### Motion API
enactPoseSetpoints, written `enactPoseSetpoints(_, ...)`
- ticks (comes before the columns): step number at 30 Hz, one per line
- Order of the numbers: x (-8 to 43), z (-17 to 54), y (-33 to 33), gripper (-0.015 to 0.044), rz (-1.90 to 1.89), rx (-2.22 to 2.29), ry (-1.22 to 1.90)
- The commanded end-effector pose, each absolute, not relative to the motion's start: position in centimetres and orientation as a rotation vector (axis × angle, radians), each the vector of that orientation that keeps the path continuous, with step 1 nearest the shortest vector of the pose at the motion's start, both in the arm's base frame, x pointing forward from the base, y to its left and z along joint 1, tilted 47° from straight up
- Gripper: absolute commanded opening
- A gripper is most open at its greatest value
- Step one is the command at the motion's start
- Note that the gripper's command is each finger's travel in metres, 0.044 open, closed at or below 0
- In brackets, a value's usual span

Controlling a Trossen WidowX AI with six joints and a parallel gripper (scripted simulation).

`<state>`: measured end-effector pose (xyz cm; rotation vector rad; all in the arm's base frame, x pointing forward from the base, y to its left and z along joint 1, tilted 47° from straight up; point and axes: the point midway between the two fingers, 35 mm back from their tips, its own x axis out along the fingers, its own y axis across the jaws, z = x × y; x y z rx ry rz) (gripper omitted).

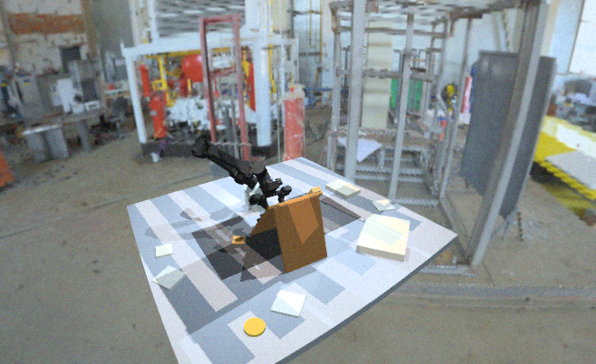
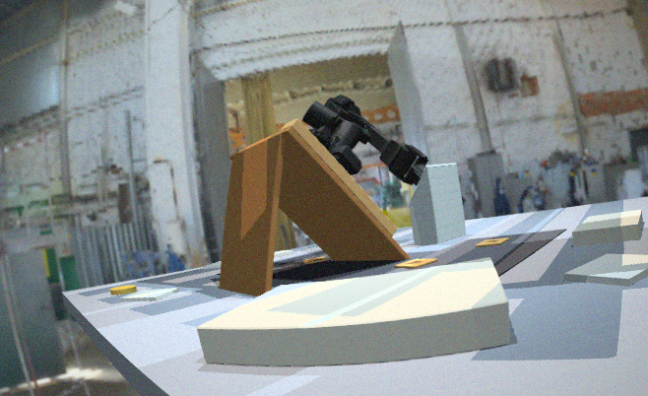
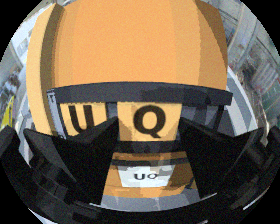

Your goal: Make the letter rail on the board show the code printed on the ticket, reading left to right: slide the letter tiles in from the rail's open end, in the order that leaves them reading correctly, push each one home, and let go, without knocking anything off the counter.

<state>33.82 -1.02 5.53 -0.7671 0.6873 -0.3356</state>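
Observation:
The orange-brown board [image 1: 302,235] [image 2: 339,207] [image 3: 136,45] stands tilted, its dark letter rail [image 3: 141,94] crossing it in the wrist view. The U tile [image 3: 81,119] sits in the rail at the left, partly behind a finger. My gripper [image 3: 149,121] is shut on the Q tile [image 3: 149,111], upright in the rail to the right of U. A narrow gap shows between the two tiles. The white ticket [image 3: 138,176] below the rail reads UQ. The top and exterior views see the board from behind, so tiles and fingertips are hidden there.
Loose orange tiles [image 1: 238,240] [image 2: 416,263] lie on the dark mat near the board. A large cream slab [image 1: 383,237] [image 2: 356,315], a yellow disc [image 1: 254,326] [image 2: 123,290] and several thin pale slabs lie around. A tall pale block [image 2: 440,204] stands under the arm.

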Motion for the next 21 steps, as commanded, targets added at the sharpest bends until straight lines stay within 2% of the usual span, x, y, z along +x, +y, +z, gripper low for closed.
enactPoseSetpoints(1,33.8,5.3,-0.9,0.0000,-0.338,-0.767,0.691)
enactPoseSetpoints(2,33.8,5.3,-0.9,0.0000,-0.338,-0.767,0.691)
enactPoseSetpoints(13,33.5,5.6,-0.7,0.0289,-0.338,-0.767,0.691)
enactPoseSetpoints(21,32.7,6.1,-0.1,0.0295,-0.338,-0.767,0.692)
